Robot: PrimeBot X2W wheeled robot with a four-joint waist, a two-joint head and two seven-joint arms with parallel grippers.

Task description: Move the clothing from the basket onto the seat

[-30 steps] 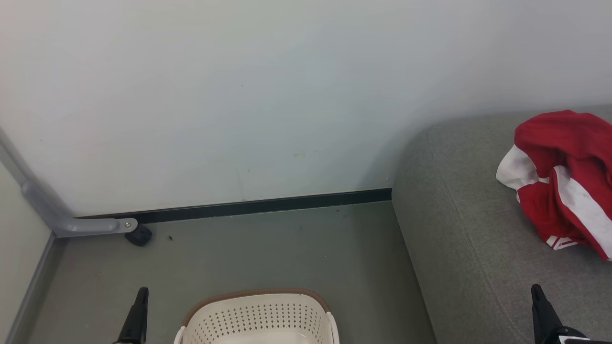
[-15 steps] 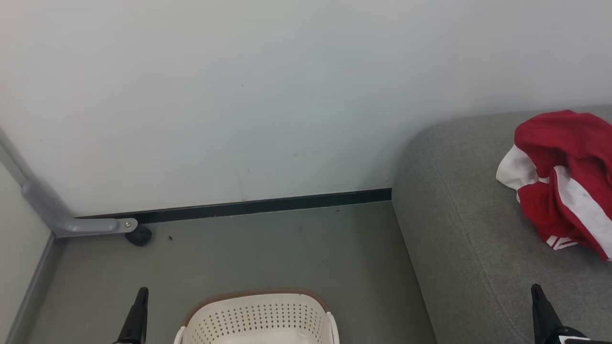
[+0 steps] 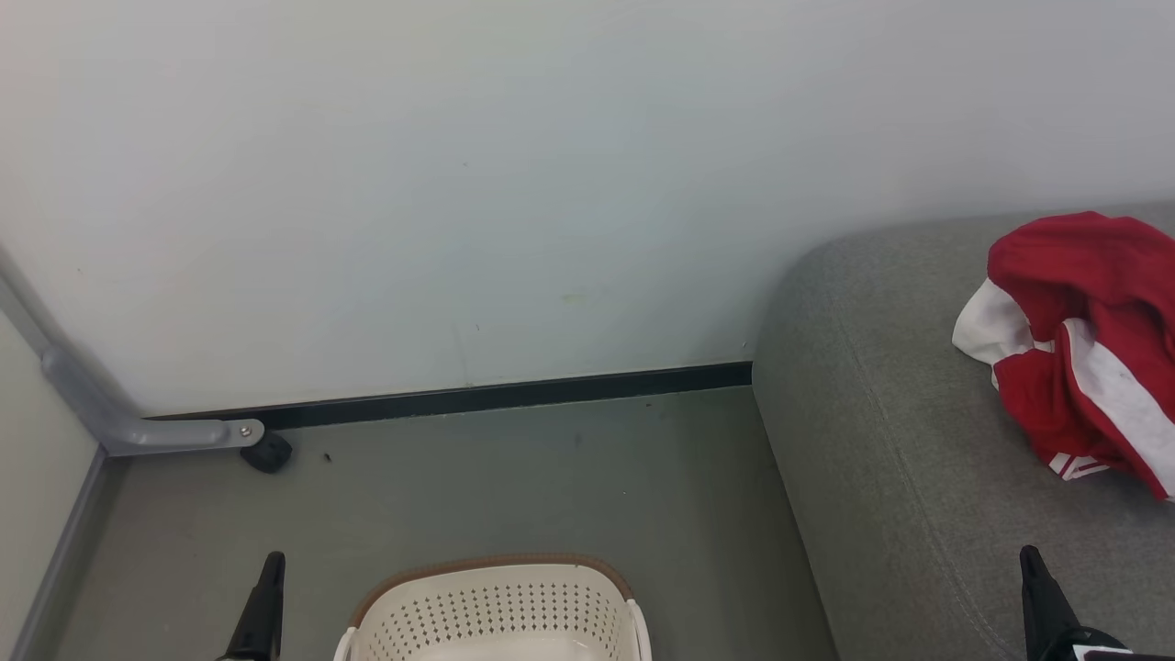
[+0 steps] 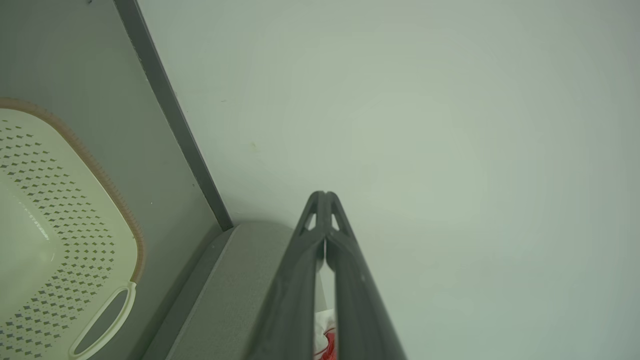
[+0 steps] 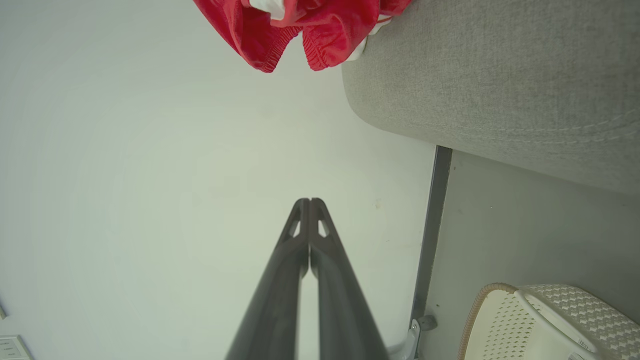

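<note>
The red and white clothing [image 3: 1079, 344] lies crumpled on the grey sofa seat [image 3: 881, 441] at the right; the right wrist view shows the same clothing [image 5: 300, 25] on the seat [image 5: 500, 80]. The cream basket [image 3: 496, 610] with its brown rim stands on the floor at the bottom centre, and the part of its inside that shows is bare. My left gripper [image 3: 271, 562] is left of the basket, shut with nothing in it [image 4: 325, 196]. My right gripper [image 3: 1028, 555] is over the seat's front, shut and holding nothing [image 5: 306, 202].
A pale wall with a dark baseboard [image 3: 496, 395] runs behind the grey floor [image 3: 551, 477]. A grey metal leg with a black caster [image 3: 266, 452] stands at the left by the wall corner.
</note>
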